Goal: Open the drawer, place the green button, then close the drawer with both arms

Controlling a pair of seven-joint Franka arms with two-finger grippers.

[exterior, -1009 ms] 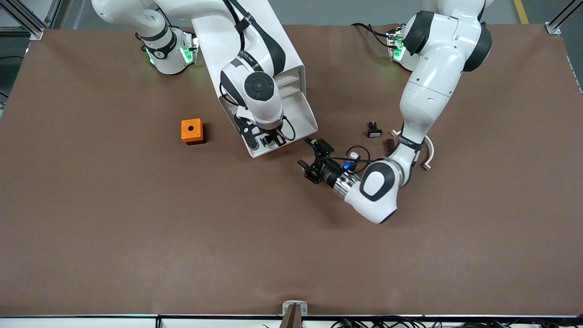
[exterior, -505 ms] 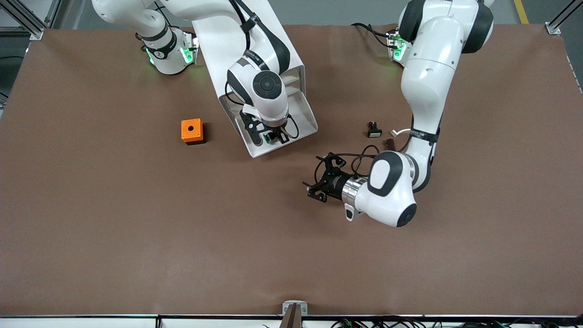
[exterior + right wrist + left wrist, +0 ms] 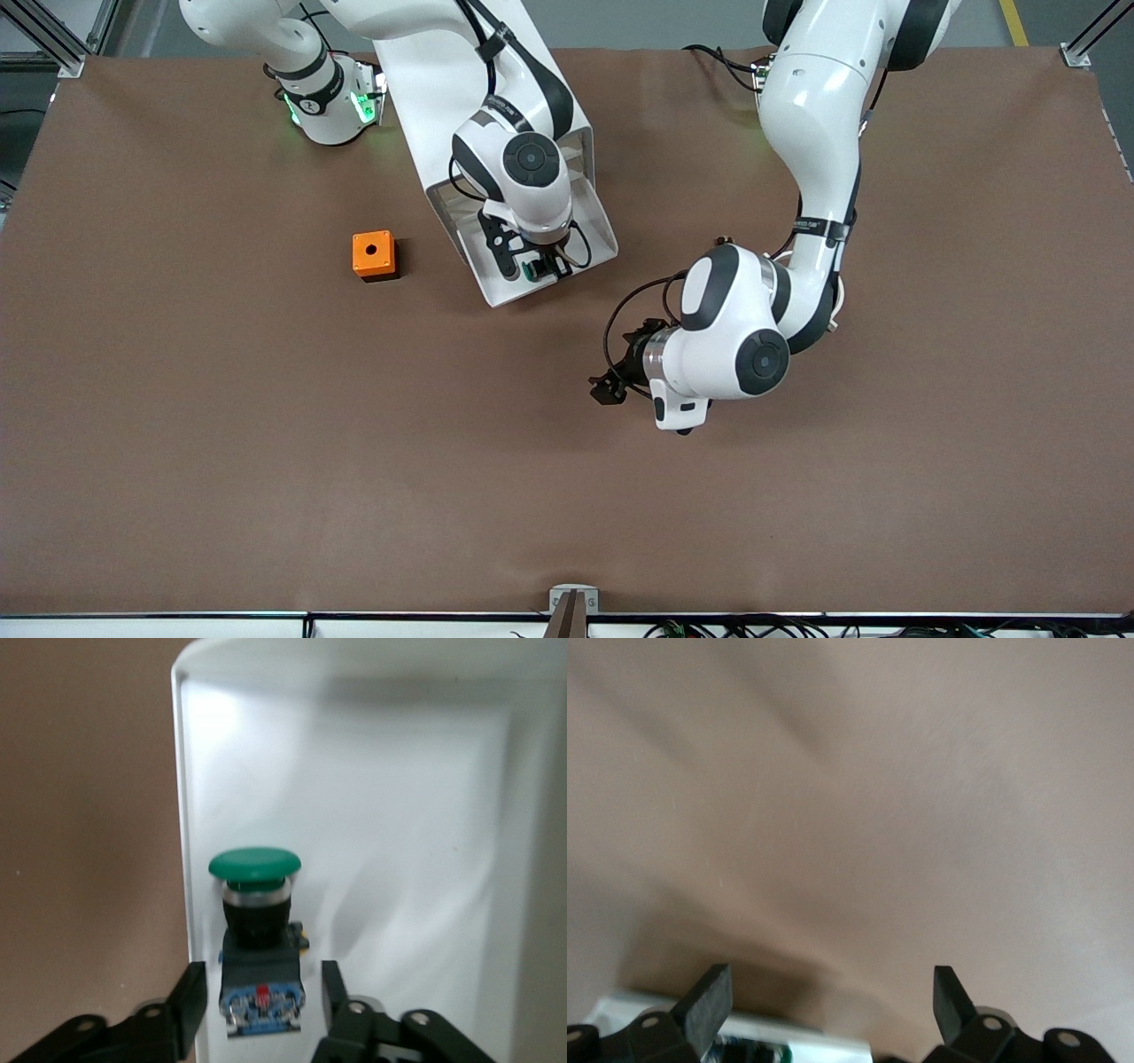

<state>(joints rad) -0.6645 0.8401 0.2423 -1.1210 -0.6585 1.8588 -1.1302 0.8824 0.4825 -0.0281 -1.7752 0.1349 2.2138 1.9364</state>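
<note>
One green button lay in the open drawer of the single white cabinet, near the drawer's front edge. The right gripper hung just above it, fingers parted to either side of its black body and apparently clear of it. The left gripper was spread wide over bare table, holding nothing. The button looked light and rigid, its domed cap probably slippery; the blocky body's flat sides seemed the surest hold. One orange box sat beside the cabinet, toward the right arm's end.
</note>
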